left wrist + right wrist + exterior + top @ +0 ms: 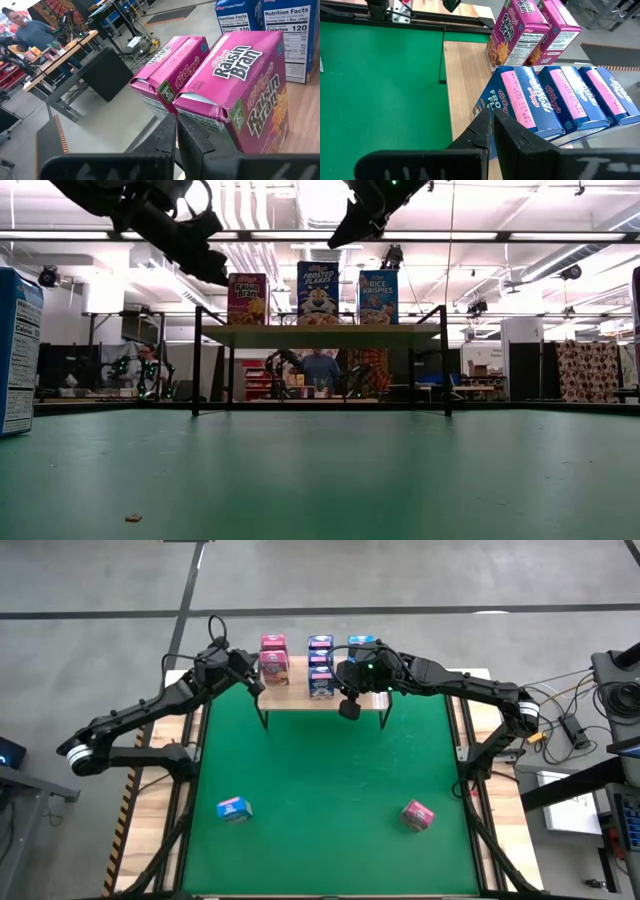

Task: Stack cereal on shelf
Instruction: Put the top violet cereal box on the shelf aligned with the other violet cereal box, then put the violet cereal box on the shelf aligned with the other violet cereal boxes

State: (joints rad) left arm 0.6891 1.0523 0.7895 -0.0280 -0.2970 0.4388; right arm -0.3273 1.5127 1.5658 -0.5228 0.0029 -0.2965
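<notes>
Jaws of both grippers are fully closed and hold nothing. The left gripper hovers just beside the pink Raisin Bran boxes; the right gripper hangs over the front edge of the shelf, near the blue Frosted Flakes boxes.

Most small printed cardboard cereal boxes stand in rows on the low light-wood shelf with black metal legs. Two remain on the green mat: one blue box at near left, one pink box at near right, well apart.

Handling judgement: each box is light, thin-walled and crushable, with a smooth printed skin that may slip. Grip across the two narrow side panels, near mid-height, with moderate force. The top flaps on the pink boxes already look dented, so avoid them. Rows are tight; a nudge may topple neighbours.
</notes>
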